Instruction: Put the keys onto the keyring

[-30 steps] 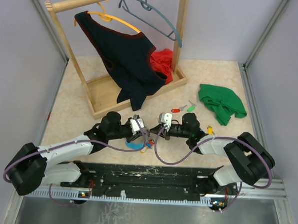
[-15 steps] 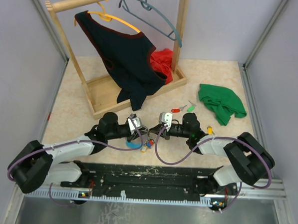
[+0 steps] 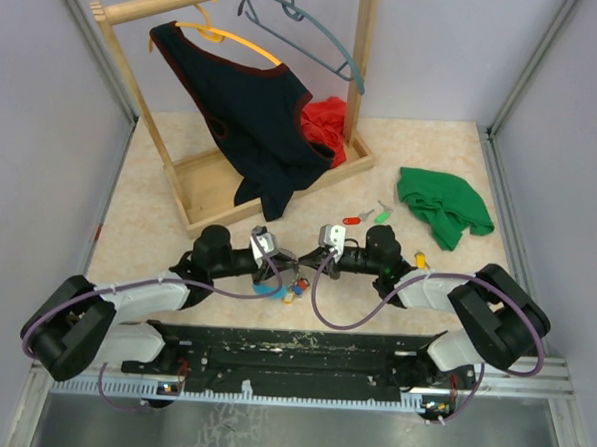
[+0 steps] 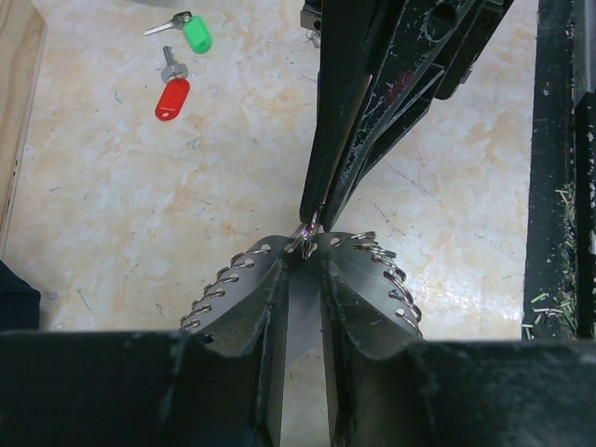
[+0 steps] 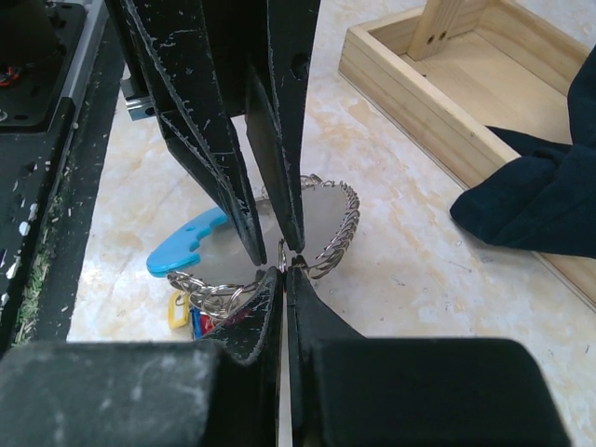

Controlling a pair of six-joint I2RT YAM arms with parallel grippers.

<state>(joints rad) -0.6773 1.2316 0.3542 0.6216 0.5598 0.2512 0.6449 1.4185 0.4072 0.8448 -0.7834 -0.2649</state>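
keyring [image 5: 186, 250] | left jaws narrower than before | right jaws pinching it, seemingly

The keys [image 5: 181, 311] beside the keyring [image 5: 189, 246] are largely hidden behind the right gripper [image 5: 283, 269] in its wrist view, and from above they are small but can be told apart by colour

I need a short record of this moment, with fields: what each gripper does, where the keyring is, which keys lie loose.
left gripper: jaws slightly apart, keyring coil just beyond its fingertips
right gripper: shut, pinching the coil's wire
keyring place: between the two grippers, blue band toward the table
loose keys: red key and green key side by side; yellow key beside the right arm
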